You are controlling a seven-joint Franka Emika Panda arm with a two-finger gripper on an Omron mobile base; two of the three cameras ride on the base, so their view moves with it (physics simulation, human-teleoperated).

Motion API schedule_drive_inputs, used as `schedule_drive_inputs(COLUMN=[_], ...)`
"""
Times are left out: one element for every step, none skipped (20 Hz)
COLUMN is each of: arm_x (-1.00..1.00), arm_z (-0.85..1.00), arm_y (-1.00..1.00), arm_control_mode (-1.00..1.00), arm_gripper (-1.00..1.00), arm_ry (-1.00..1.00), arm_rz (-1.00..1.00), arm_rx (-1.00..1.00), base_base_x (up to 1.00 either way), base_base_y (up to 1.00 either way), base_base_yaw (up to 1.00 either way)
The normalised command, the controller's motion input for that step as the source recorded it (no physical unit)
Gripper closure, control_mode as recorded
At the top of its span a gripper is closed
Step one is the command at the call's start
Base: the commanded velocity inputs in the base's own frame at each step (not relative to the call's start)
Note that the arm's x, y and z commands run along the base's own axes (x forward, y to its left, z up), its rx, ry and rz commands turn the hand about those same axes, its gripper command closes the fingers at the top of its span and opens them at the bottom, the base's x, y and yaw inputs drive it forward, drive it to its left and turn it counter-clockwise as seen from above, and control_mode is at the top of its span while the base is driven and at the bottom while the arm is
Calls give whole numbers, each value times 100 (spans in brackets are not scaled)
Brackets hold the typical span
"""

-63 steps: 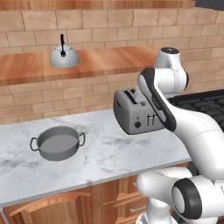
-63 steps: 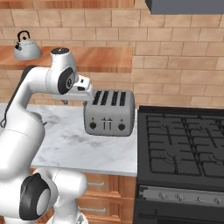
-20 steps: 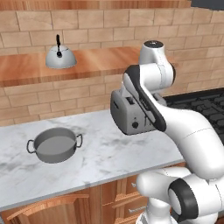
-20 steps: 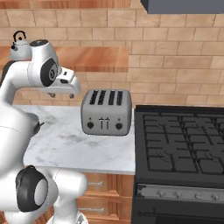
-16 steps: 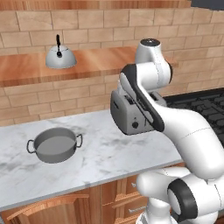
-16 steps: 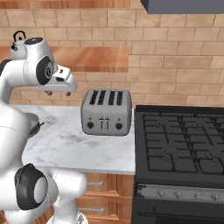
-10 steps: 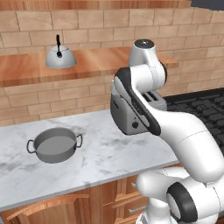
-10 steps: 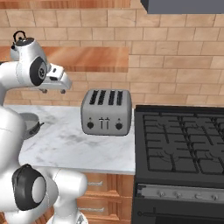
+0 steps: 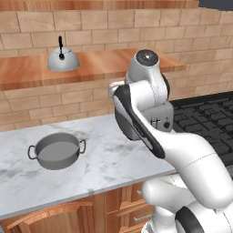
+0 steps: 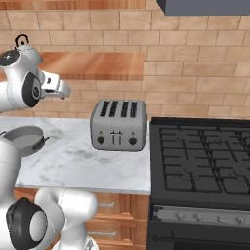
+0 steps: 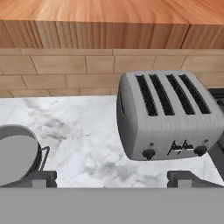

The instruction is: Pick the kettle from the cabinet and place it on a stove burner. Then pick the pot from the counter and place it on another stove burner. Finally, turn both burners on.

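My left base view looks from behind the arm, forward and down at the counter [image 9: 100, 157] and the brick wall. My right base view faces the same counter from the other side and shows the stove [image 10: 200, 161] more. Both share the toaster [image 10: 118, 125] and the wooden shelf [image 9: 95, 63]. My hand view is close to the toaster, looking down at it.

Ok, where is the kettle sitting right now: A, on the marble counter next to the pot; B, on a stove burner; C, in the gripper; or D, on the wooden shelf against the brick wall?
D: the kettle stands upright on the wooden shelf, above the pot on the counter.
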Motion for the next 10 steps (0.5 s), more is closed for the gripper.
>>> schedule_drive_inputs(arm_x=[2, 8, 9, 12, 5, 13, 15, 12, 12, 15], arm_z=[27, 31, 33, 30, 36, 33, 32, 31, 29, 30], arm_y=[25, 20, 31, 32, 27, 33, 40, 39, 38, 40], arm_control_mode=[-100, -100, -100, -100, -100, -100, -100, -100, -100, -100], arm_gripper=[-100, -100, -100, -100, -100, -100, -100, -100, -100, -100], arm_ry=[-14, -10, -11, -10, -9, -7, -7, -6, -8, -9], arm_rz=[0, 0, 0, 0, 0, 0, 0, 0, 2, 1], arm_rx=[4, 6, 5, 5, 7, 8, 8, 8, 8, 7], base_base_x=[0, 0, 0, 0, 0, 0, 0, 0, 0, 0], base_base_y=[0, 0, 0, 0, 0, 0, 0, 0, 0, 0], base_base_yaw=[0, 0, 0, 0, 0, 0, 0, 0, 0, 0])
